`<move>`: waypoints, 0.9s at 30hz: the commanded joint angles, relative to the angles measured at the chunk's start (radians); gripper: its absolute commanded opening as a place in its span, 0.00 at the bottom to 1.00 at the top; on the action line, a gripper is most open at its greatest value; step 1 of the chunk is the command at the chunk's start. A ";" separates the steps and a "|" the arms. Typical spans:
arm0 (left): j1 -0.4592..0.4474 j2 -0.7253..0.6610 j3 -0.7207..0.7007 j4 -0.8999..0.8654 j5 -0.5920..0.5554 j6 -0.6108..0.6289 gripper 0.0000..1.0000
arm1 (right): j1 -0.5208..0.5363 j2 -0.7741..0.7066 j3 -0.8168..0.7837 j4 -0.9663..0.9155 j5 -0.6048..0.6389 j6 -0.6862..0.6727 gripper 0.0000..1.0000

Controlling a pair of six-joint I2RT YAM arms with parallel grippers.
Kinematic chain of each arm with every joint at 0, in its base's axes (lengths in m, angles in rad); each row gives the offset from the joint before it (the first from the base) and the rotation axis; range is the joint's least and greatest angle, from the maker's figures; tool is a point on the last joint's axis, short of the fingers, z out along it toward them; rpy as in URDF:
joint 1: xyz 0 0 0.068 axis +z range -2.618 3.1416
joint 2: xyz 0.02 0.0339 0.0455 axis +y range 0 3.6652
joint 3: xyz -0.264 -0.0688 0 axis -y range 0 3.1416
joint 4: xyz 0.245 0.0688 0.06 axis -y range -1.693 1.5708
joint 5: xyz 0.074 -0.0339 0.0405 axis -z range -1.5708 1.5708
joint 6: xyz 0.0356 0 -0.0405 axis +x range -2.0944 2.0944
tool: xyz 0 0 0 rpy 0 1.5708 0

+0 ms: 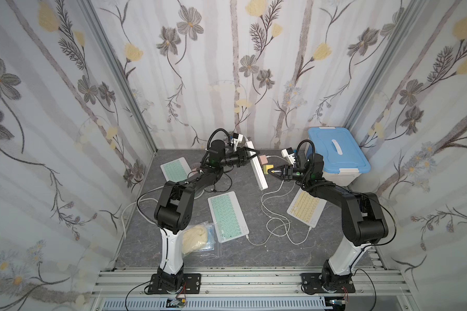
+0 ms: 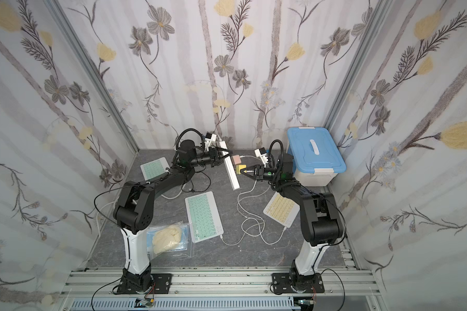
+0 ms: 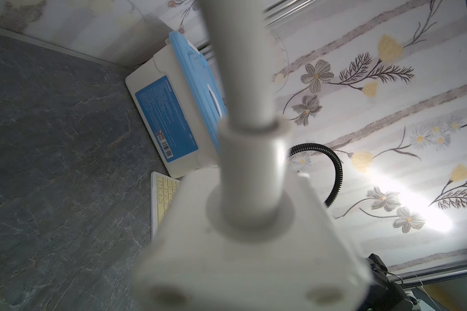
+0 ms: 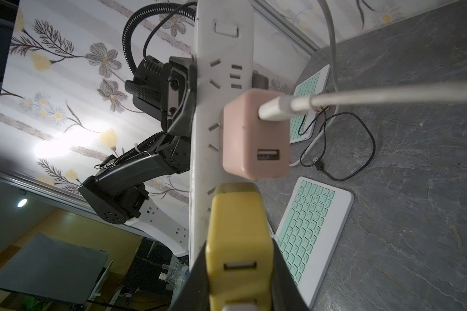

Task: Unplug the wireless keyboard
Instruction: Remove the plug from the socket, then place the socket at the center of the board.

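Overhead, in a top view, the cream-yellow keyboard (image 1: 302,208) lies flat beneath the right arm, its white cable attached. The right gripper (image 1: 274,171) clamps the yellow charger (image 1: 268,169), and the left gripper (image 1: 250,156) grips the power strip (image 1: 260,176). The left wrist view shows the strip's blurred end. In the right wrist view the charger sits against the strip.

Right gripper (image 2: 244,171) on the yellow charger (image 2: 239,168) at the white power strip (image 2: 233,180), left gripper (image 2: 225,154) around the strip's far end.

Grey tabletop (image 1: 254,255) carries mint keyboards (image 1: 228,216), yellow keyboard (image 1: 305,206), lidded box (image 1: 337,153), plastic bag (image 1: 200,238).
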 commanded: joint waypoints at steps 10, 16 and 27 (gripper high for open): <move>-0.006 -0.028 0.019 -0.012 0.047 0.064 0.00 | -0.041 -0.007 0.041 -0.306 0.094 -0.166 0.00; 0.000 0.045 0.066 -0.127 -0.033 0.137 0.00 | -0.035 -0.101 -0.038 -0.359 0.165 -0.199 0.00; 0.000 0.249 0.199 -0.169 -0.099 0.120 0.00 | 0.037 -0.232 -0.100 -0.427 0.249 -0.246 0.00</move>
